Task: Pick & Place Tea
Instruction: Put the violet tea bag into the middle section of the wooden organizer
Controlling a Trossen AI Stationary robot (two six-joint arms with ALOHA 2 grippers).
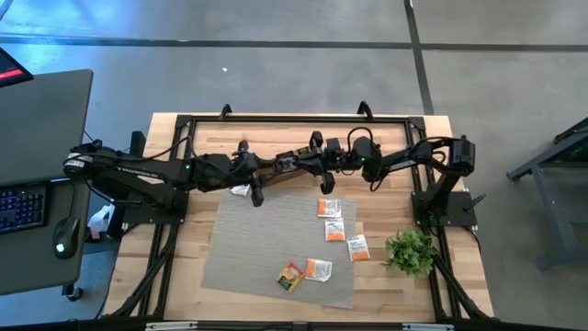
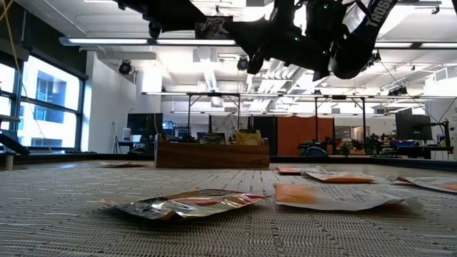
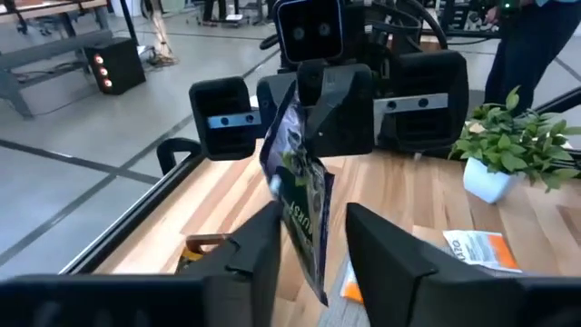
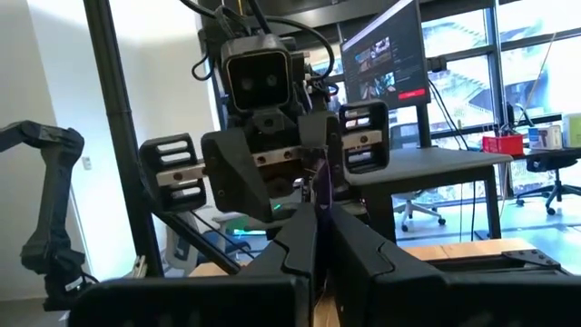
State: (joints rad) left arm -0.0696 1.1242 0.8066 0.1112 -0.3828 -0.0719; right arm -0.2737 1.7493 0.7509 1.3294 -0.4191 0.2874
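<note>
Both arms meet high over the table's far middle. My right gripper (image 4: 318, 232) is shut on a dark, foil-like tea sachet (image 3: 304, 191). My left gripper (image 3: 313, 245) faces it, open, one finger on each side of the sachet's free end; I cannot tell if they touch it. In the high view the grippers meet near the sachet (image 1: 288, 164). Several orange-and-white sachets (image 1: 329, 208) (image 1: 334, 230) (image 1: 357, 247) (image 1: 319, 268) and a yellow-black one (image 1: 291, 276) lie flat on the grey mat (image 1: 248, 248). A white sachet (image 1: 241, 190) lies under the left arm. My right gripper pinches the dark sachet between its two fingers (image 3: 340, 113) at the sachet's upper end (image 3: 292, 113), coming level from the table's right. The sachet is lifted clear and stands on edge. Its free end (image 3: 313, 263) reaches into the gap of the left gripper.
A small green plant in a white pot (image 1: 410, 250) stands on the bare wood to the right of the mat. A low wooden box (image 2: 212, 153) sits at the far side. In the low view, sachets (image 2: 189, 203) (image 2: 335, 196) lie near the camera. A desk with keyboard (image 1: 23, 207) stands left of the table.
</note>
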